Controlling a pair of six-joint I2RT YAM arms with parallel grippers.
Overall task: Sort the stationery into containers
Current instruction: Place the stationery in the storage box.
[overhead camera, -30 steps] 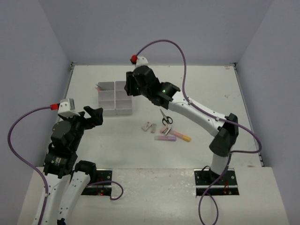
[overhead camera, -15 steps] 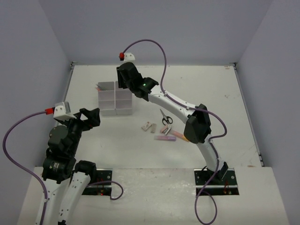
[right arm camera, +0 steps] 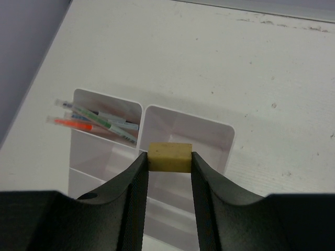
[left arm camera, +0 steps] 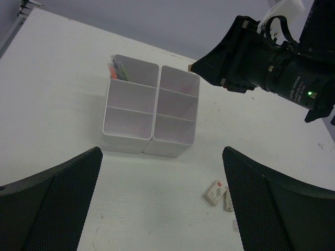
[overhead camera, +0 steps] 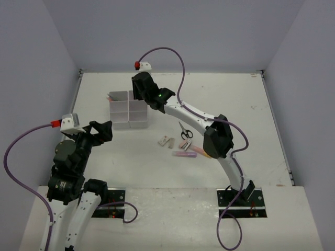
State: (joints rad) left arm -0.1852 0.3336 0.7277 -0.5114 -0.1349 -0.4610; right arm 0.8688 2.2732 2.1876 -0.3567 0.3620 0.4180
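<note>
Top view, right gripper (overhead camera: pixel 138 94): reaches far across the table (overhead camera: pixel 235 99), its tips over the far end of the tray (overhead camera: pixel 128 111). Its load is too small to make out from here.
Top view, left gripper (overhead camera: pixel 102 130): released, jaws spread wide, holding nothing. It hovers near the tray's near left corner, apart from it.
Top view, unsorted: scissors (overhead camera: pixel 185 130), four loose erasers (overhead camera: pixel 166 141), a purple marker (overhead camera: pixel 184 155) and a pink-orange marker (overhead camera: pixel 203 152) lie on the table, well to the right of the tray.
Left wrist view, tray: two columns by three rows. The pens (left arm camera: pixel 117 70) stand in the far left compartment, and the other five look empty.
Left wrist view, own fingers (left arm camera: pixel 52 204): they stand at either edge of the picture with nothing between them.
Right wrist view, grasp: the fingers (right arm camera: pixel 133 198) are clenched on a small tan eraser (right arm camera: pixel 169 157), pinched by its two ends.
Right wrist view, place: the tan eraser hangs above the far row, close to the wall between the columns. It looks to be on the right column's side and not touching the rim.
Progress: the pens seem done and one eraser is about to be dropped, so most of the sorting is left.
In the way: nothing covers the open compartment. The likely risks are the eraser catching the dividing wall and the pens leaning out over the tray's left side.
</note>
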